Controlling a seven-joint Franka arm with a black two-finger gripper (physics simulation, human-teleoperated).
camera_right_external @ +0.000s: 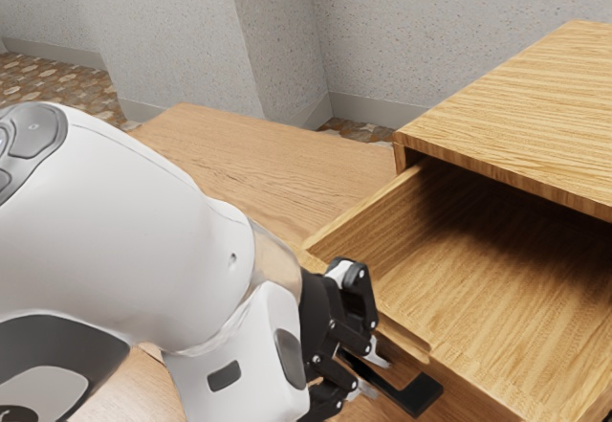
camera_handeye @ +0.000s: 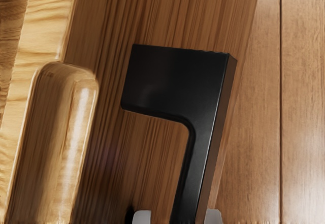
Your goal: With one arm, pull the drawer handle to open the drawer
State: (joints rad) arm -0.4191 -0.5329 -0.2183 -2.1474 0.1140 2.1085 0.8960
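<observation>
The wooden drawer (camera_right_external: 361,223) stands pulled well out of the cabinet (camera_right_external: 535,106), and its bare inside shows. A black L-shaped handle (camera_right_external: 409,390) juts from the drawer's front at the exterior view's lower edge. My black gripper (camera_right_external: 367,368) is at that handle and open around it. In the wrist view the handle (camera_handeye: 188,102) rises in front of the drawer front (camera_handeye: 127,41), and my two white fingertips (camera_handeye: 142,217) stand apart on either side of its stem.
The cabinet sits on a wooden table (camera_right_external: 258,168) that stretches toward the grey walls. My white arm (camera_right_external: 124,259) covers the exterior view's lower left. A rounded wooden edge (camera_handeye: 61,148) runs beside the handle.
</observation>
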